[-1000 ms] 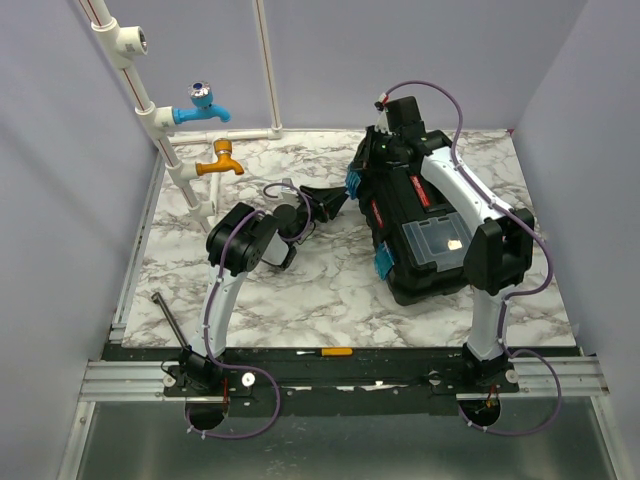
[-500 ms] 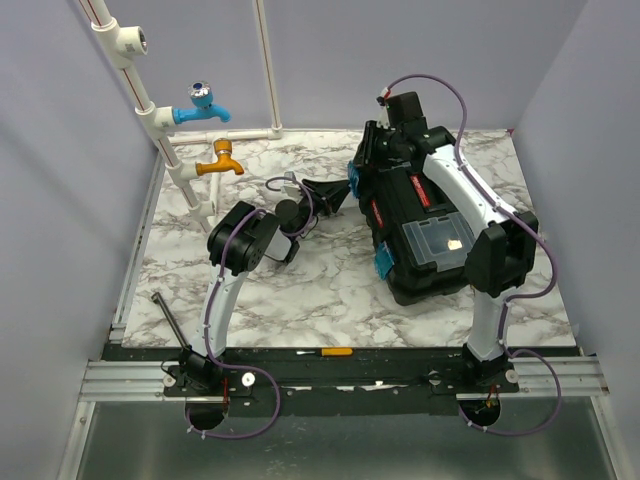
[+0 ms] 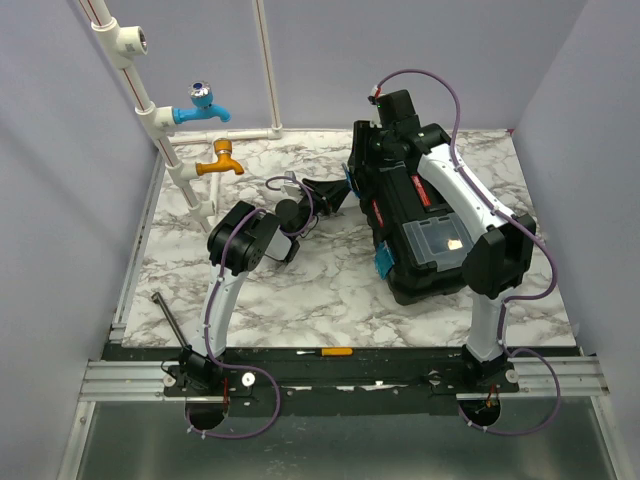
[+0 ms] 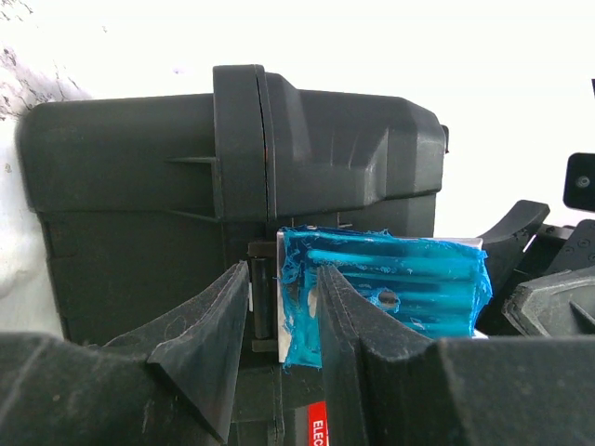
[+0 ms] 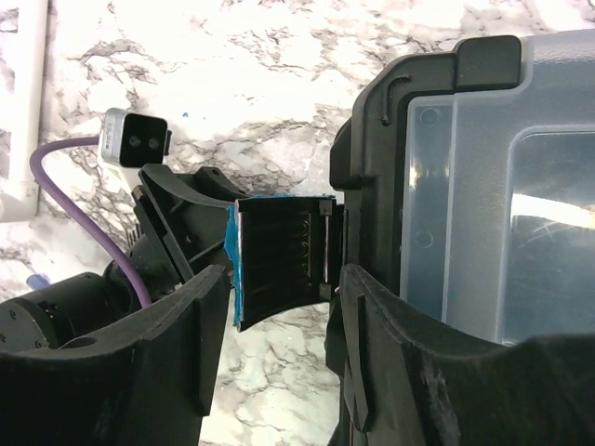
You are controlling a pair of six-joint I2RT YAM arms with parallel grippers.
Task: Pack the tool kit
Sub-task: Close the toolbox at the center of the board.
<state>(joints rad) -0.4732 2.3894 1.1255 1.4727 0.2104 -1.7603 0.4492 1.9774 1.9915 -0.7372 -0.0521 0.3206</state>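
Note:
The tool kit [image 3: 430, 225] is a black box with clear lid compartments, lying shut on the marble at the right. Its far teal latch [image 4: 400, 288] is swung out from the box side. My left gripper [image 3: 345, 192] reaches in from the left. It [image 4: 284, 307] is open, straddling the latch's hinge edge: the right finger lies on the teal face and a gap shows at the left finger. My right gripper [image 3: 362, 150] hovers over the box's far corner. It [image 5: 279, 344] is open, with the flipped-out latch [image 5: 279, 260] just beyond its fingertips.
A blue tap [image 3: 205, 105] and an orange tap [image 3: 222, 162] stick out from white pipes at the back left. A yellow-handled screwdriver [image 3: 325, 352] lies along the front rail, and a dark rod [image 3: 170, 318] at the front left. A second teal latch [image 3: 382, 262] sits nearer the front.
My right gripper has gone from shut to open and lifted back over the box's far corner. My left gripper shifted slightly towards the latch.

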